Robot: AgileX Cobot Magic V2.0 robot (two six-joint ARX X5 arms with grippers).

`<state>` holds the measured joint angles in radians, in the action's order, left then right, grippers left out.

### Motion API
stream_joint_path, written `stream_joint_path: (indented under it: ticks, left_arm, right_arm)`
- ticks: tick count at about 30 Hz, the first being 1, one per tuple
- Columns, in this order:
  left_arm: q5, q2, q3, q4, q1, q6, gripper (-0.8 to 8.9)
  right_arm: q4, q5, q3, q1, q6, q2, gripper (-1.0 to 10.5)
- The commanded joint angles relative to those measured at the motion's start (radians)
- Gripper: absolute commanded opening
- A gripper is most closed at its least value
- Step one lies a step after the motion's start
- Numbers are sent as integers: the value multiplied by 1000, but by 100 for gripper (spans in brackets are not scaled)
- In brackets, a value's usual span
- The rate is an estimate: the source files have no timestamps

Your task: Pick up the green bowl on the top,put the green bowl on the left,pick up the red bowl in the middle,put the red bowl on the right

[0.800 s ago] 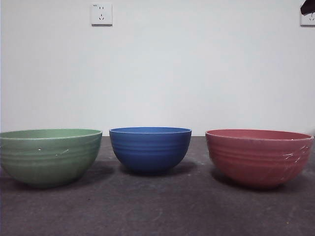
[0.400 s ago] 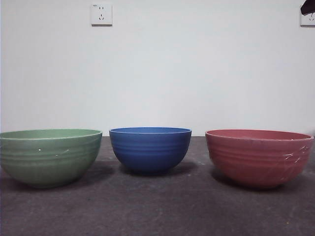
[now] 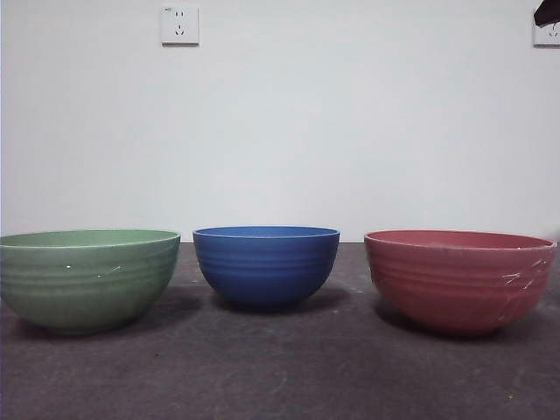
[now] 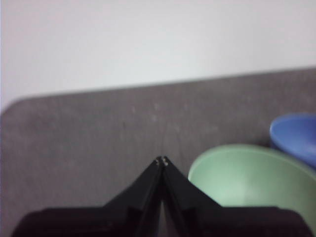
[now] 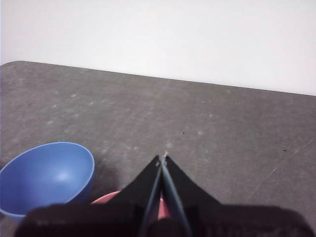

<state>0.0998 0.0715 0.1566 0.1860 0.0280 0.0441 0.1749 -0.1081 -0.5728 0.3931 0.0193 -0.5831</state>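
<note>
Bowls (image 3: 86, 278) unlabelled, no readable writing

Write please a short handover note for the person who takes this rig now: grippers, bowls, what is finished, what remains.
Left gripper: shut, empty, raised beside the green bowl.
Right gripper: shut, empty, raised above the red bowl.
Bowls: all three stand apart on the table. In the front view the green bowl is at the left, the blue bowl in the middle, the red bowl at the right.
Done: both bowls appear placed as asked.
Left: nothing visible; only confirm the placement.
</note>
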Motion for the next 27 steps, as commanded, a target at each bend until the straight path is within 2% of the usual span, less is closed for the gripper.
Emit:
stream_joint_path:
  ticks: [1,7,10,27]
  left_arm:
    - [-2,-7,-79,-53,-4,4,-3]
    - [-23,-38,-154,-47,-4,-19,-3]
    - [-24,-70,-154,-1,-5,-21,-3]
    - [-21,-69,-154,-6,-14,-24,-3]
  right_arm:
    - [-9,-3,5,0,-10,1,3]
    - [-9,-3,5,0,-10,1,3]
    - [-9,-3,5,0,-10,1,3]
    - [-9,-3,5,0,-10,1,3]
